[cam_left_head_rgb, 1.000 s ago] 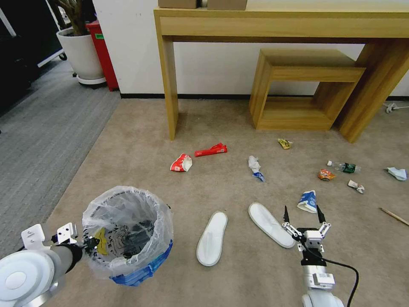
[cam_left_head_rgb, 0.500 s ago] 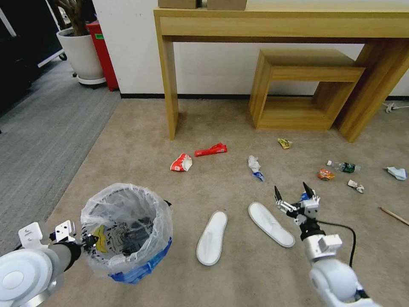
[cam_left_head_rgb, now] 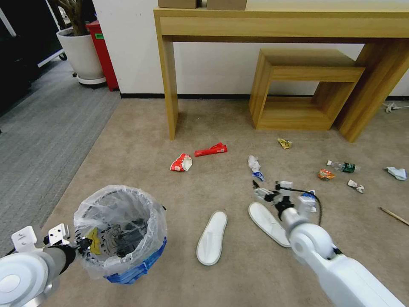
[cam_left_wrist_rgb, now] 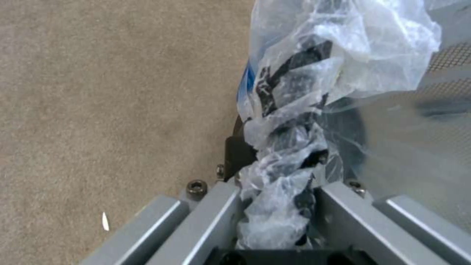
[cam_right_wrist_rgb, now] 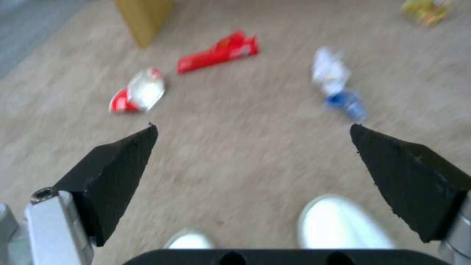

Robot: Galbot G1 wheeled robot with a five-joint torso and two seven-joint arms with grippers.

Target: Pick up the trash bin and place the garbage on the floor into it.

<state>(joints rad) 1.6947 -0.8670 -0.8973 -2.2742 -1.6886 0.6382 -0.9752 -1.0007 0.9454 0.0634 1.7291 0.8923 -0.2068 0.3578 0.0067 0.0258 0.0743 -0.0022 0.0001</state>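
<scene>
The trash bin point(cam_left_head_rgb: 128, 260), wire mesh and lined with a clear bag point(cam_left_wrist_rgb: 338, 51), hangs at the lower left. My left gripper point(cam_left_head_rgb: 83, 244) point(cam_left_wrist_rgb: 275, 198) is shut on its rim and bag. The garbage lies scattered on the beige floor point(cam_left_head_rgb: 140, 140): two white slippers point(cam_left_head_rgb: 212, 238) point(cam_left_head_rgb: 266, 219), a red-white wrapper point(cam_left_head_rgb: 181, 162) point(cam_right_wrist_rgb: 137, 90), a red wrapper point(cam_left_head_rgb: 211, 149) point(cam_right_wrist_rgb: 218, 53), a white-blue tissue point(cam_left_head_rgb: 255, 167) point(cam_right_wrist_rgb: 338, 81), a bottle point(cam_left_head_rgb: 344, 166) and a wooden stick point(cam_left_head_rgb: 394, 216). My right gripper point(cam_left_head_rgb: 265, 190) point(cam_right_wrist_rgb: 252, 129) hovers open over the right slipper's toe, holding nothing.
A wooden desk point(cam_left_head_rgb: 168, 81) and a low wooden shelf point(cam_left_head_rgb: 298, 89) stand against the far wall. A white plant pot point(cam_left_head_rgb: 81, 53) and a red box point(cam_left_head_rgb: 103, 53) sit at the back left beside grey ribbed carpet point(cam_left_head_rgb: 38, 132). More small wrappers point(cam_left_head_rgb: 326, 174) lie to the right.
My right arm has swung forward and to the left, carrying its open gripper from near the blue-white wrapper to above the right slipper's toe. The held bin has shifted slightly left.
</scene>
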